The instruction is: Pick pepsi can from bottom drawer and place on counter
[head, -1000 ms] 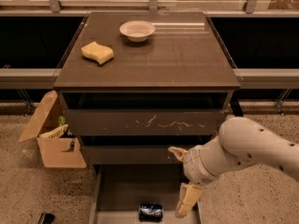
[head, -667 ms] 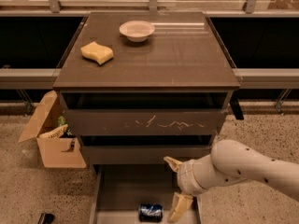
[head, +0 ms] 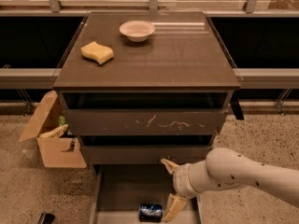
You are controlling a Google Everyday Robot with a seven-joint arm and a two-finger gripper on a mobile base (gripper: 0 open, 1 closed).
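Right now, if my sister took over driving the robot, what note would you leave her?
Gripper: fingers open, holding nothing, low over the open bottom drawer, just right of the pepsi can.
Pepsi can: lying on its side near the drawer's front.
Counter: has a sponge and a bowl on it, no can.
Done: drawer is open, gripper is down beside the can.
Left: close the fingers on the can, lift it, set it on the counter.

Sponge (head: 97,52), white bowl (head: 137,30); cardboard box (head: 53,141) (flaps open) on floor (head: 18,190).
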